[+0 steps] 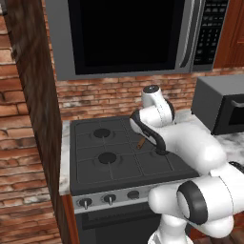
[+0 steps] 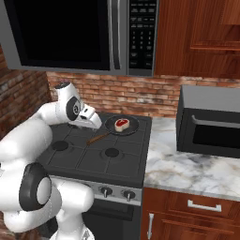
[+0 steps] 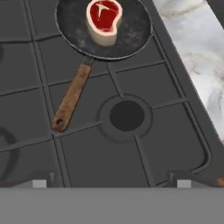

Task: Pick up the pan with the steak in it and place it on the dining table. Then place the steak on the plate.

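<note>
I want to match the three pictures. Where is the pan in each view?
Left base view: the pan's brown handle shows beside the arm.
Right base view: the pan is on the stove's rear right.
Hand view: pan at top.
Shared landmark: the handle.

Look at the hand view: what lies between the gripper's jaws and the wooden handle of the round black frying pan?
Only bare dark stove grate, with one round burner off to the side. Nothing stands before the brown wooden handle of the black pan.
</note>
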